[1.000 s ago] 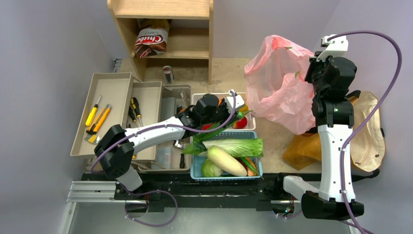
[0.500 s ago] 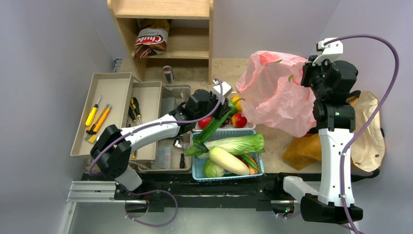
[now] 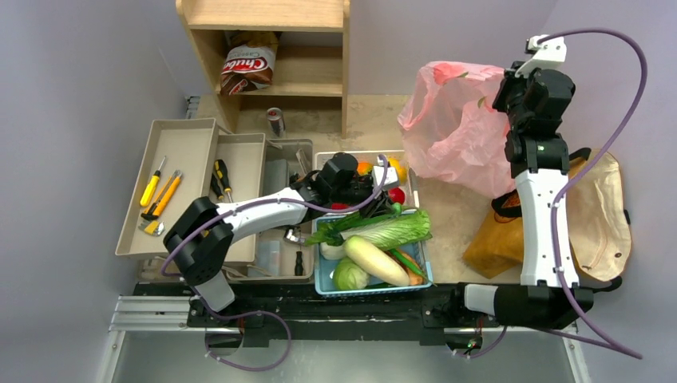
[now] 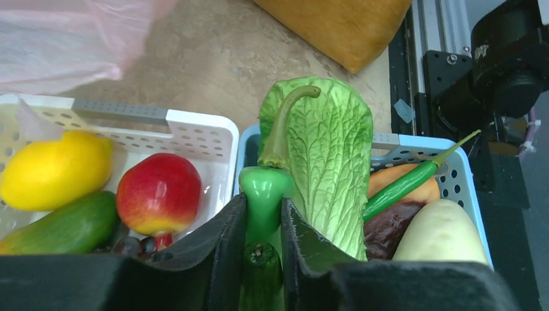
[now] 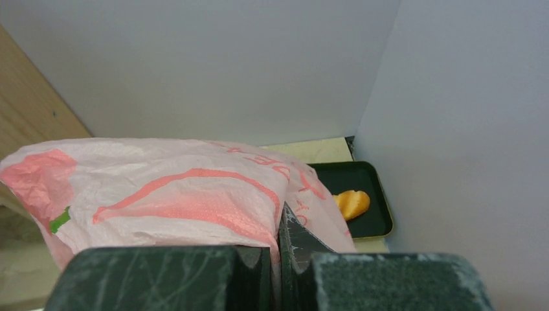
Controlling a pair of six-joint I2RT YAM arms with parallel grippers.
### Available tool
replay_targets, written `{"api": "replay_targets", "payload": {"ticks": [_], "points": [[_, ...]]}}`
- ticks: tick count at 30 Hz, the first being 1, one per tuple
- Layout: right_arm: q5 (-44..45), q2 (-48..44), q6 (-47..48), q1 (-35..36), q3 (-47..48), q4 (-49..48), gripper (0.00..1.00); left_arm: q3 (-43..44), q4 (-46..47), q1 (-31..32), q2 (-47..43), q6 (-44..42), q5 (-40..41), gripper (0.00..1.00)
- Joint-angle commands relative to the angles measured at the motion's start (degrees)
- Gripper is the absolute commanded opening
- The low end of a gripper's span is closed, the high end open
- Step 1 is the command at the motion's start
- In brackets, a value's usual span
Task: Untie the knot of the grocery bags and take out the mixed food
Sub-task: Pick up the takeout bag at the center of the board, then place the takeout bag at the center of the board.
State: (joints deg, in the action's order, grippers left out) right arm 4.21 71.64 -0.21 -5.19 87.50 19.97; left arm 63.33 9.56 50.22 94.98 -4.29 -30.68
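The left gripper (image 4: 262, 202) has moved slightly to the front, over the seam between the white basket (image 4: 194, 126) and the blue basket (image 4: 467, 188). Its jaws clamp a long green vegetable (image 4: 261, 186) beside the napa cabbage (image 4: 330, 162), with the arm stretched low. The right arm still stands tall, and the right gripper (image 5: 275, 249) is pinched tight on the pink bag (image 5: 175, 194), held up at the table's back right.

Left arm (image 3: 255, 214): white shells, black joints, at the left end of the black metal base rail (image 3: 335, 309).
Right arm (image 3: 536, 215): same colours, at that rail's right end.
Cables: purple hoses (image 3: 595, 31).
Left gripper (image 4: 262, 206): matte black.
Right gripper (image 5: 275, 241): dark, scratched.
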Motion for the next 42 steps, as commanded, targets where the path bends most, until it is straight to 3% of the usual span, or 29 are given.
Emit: {"api": "replay_targets", "payload": {"ticks": [1,2,4,8,19,23,33,35,39,42], "points": [[1.33,1.02,-4.09,0.34,4.07,-10.28,0.0,4.05,-8.77,1.14,2.29,-6.95,-3.73,0.42],[-0.22,1.51,-4.17,0.4,4.01,-11.93,0.0,4.5,-9.3,1.14,1.99,-6.86,-3.48,0.54],[-0.58,3.01,-4.49,1.04,4.22,-15.38,0.0,5.03,-9.45,1.02,0.66,-6.58,-2.07,0.68],[1.13,8.67,-8.4,1.78,6.59,-23.64,0.0,7.14,-12.85,-0.41,-2.31,-5.01,-1.71,0.78],[-2.75,32.42,-26.31,4.75,27.12,-29.22,0.0,7.34,-12.8,-5.76,-7.73,-3.29,1.88,0.8],[-2.71,41.93,-33.5,6.88,32.2,-24.57,0.0,8.02,-13.44,-7.64,-8.5,-2.13,2.62,0.8],[-12.41,52.53,-23.37,12.82,20.85,-18.58,0.02,8.17,-15.46,-10.56,-9.3,-2.24,3.12,0.81],[-14.46,53.61,-20.99,12.96,21.65,-16.62,0.11,9.06,-16.18,-11.02,-8.92,-2.05,3.08,0.81],[-18.28,52.36,-14.9,12.91,27.41,-8.69,0.57,10.47,-16.64,-11.41,-8.39,-2.18,2.58,0.81],[-18.38,46.18,-9.01,12.82,27.91,-3.43,0.77,11.78,-16.68,-11.43,-7.77,-2.01,1.87,0.81]]}}
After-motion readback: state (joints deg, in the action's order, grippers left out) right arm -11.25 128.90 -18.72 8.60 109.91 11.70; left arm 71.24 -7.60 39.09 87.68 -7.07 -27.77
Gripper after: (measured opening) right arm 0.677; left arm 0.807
